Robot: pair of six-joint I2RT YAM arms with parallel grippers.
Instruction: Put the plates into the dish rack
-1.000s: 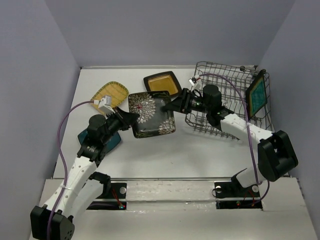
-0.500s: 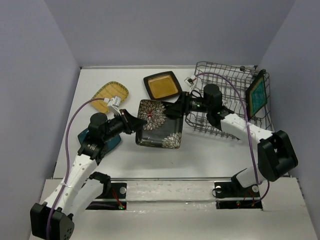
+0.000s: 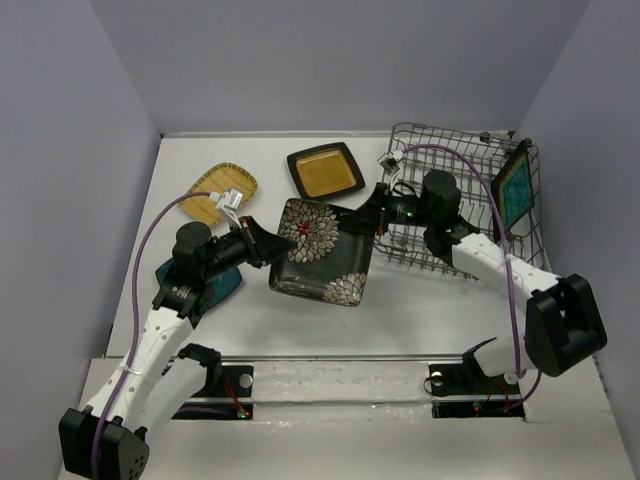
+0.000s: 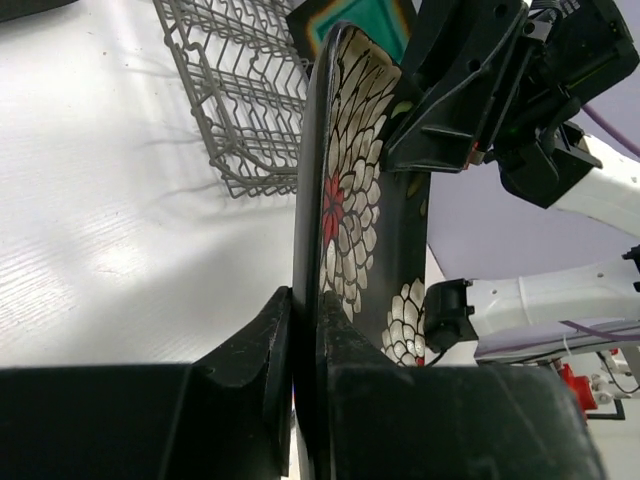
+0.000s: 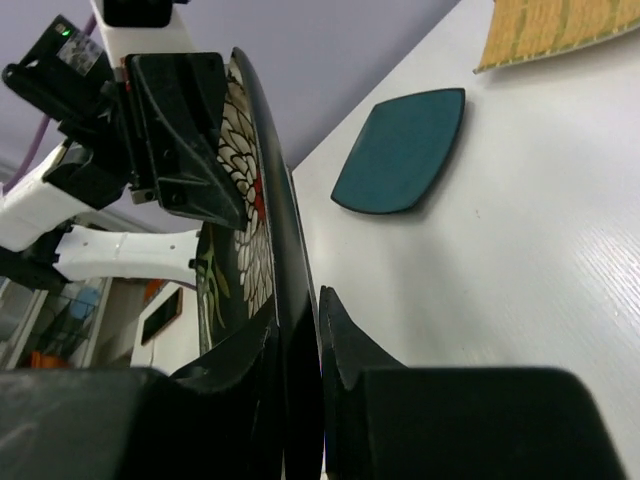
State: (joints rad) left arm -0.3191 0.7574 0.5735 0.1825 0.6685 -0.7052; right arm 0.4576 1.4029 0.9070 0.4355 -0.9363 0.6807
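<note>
The black floral plate [image 3: 322, 252] hangs tilted above the table between both arms. My left gripper [image 3: 268, 250] is shut on its left edge; in the left wrist view the plate [image 4: 345, 200] stands edge-on between the jaws of that gripper [image 4: 305, 310]. My right gripper [image 3: 368, 222] is shut on the upper right corner, its jaws [image 5: 300, 320] close on either side of the rim [image 5: 275, 230]. The dish rack [image 3: 460, 170] stands at the back right with a teal, brown-rimmed plate [image 3: 514, 190] upright in its right end.
An amber plate [image 3: 325, 171] lies at the back centre. At the back left lies a yellow-tan gridded plate [image 3: 215, 190]. A dark teal plate [image 3: 222, 285] sits partly under my left arm. Walls close in the table at the left, back and right.
The floral plate has shifted right and toward the front with my left gripper. My right gripper has closed on its upper right corner and the right arm has drawn back rightward.
</note>
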